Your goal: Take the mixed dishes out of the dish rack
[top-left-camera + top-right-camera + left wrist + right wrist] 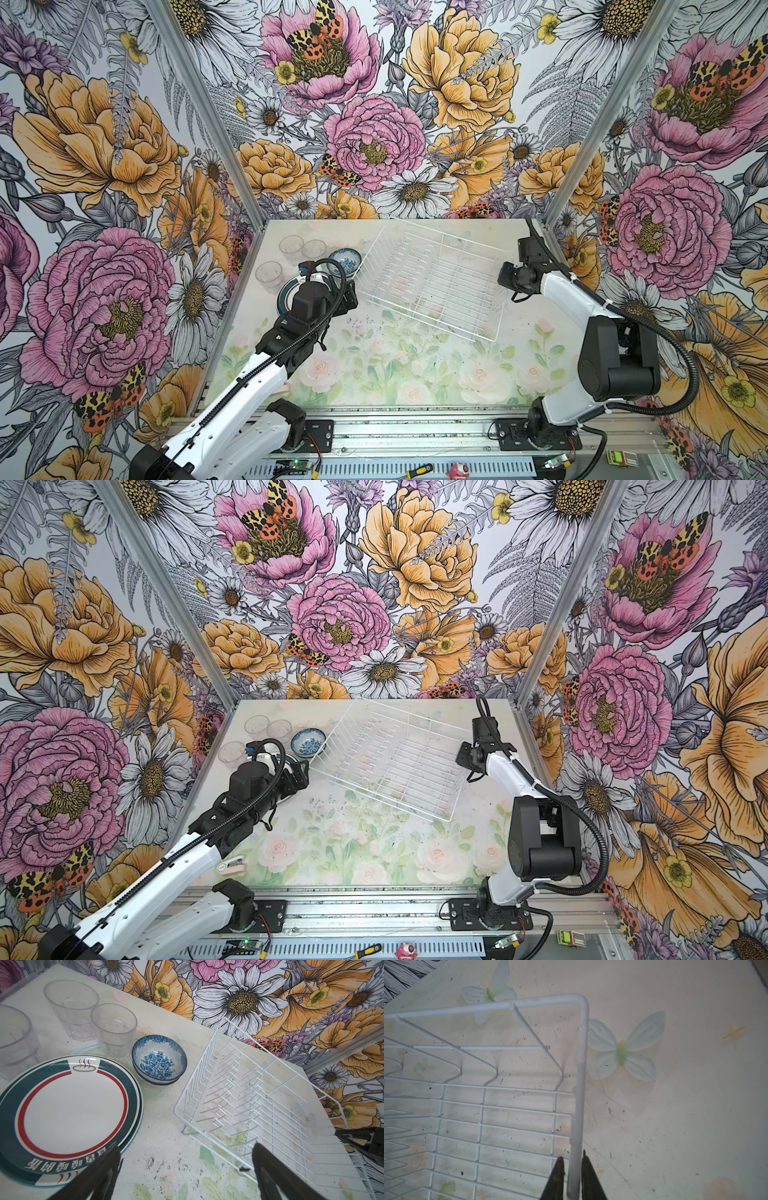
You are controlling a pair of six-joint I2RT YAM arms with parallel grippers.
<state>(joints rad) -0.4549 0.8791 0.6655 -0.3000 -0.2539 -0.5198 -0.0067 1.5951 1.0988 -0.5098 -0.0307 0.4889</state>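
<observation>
Arm [266,370] outstretched, left jaws released; right jaws straddle dish rack [579,1105] rim, grip unclear

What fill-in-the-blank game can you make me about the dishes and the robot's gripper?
1. The dish rack holds no dishes, so it is ____.
2. The number of clear tumblers standing near the plates is ____.
3. The flowers painted inside the small bowl are coloured ____.
4. The left gripper holds nothing, and its jaws are wide ____.

Missing words: empty, three, blue, open.
</observation>
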